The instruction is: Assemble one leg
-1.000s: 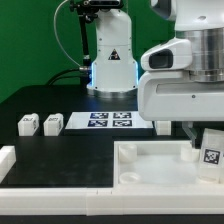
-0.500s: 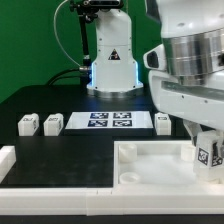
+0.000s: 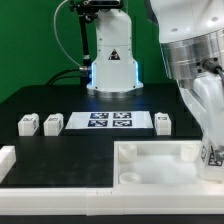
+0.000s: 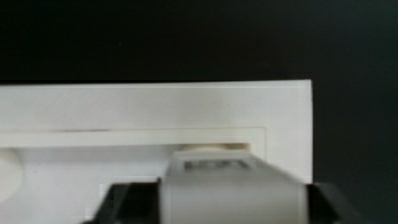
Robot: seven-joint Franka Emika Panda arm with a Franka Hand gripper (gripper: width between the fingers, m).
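Jaws: narrow, clamped on held leg (image 3: 212,155); in wrist view, held leg (image 4: 231,185) pale, pinched btw dark fingers (image 4: 134,203). Exterior view, left to right. At exterior view's left edge: white block (image 3: 6,158) on black counter (image 3: 45,100). Next, loose leg (image 3: 27,124) & second loose leg (image 3: 51,123), upright, just beside each other w/ a gap. Then marker board (image 3: 110,121), flat on counter, w/ robot base (image 3: 112,60) behind it. Just off board's end toward exterior view's right: third loose leg (image 3: 162,122), near but apart. Closer to camera: big white tray (image 3: 155,150) w/ raised rim, spanning from mid-picture to right edge. Along very front: white rail (image 3: 60,203). At exterior view's right: arm (image 3: 195,70) angled down over tray, held leg low at tray's right end, tag partly visible, rest cut by picture edge. Resting on tray or just above it – can't tell. Wrist view again: tray (image 4: 160,110) white & stepped under held leg, black counter (image 4: 178,40) beyond its far edge.
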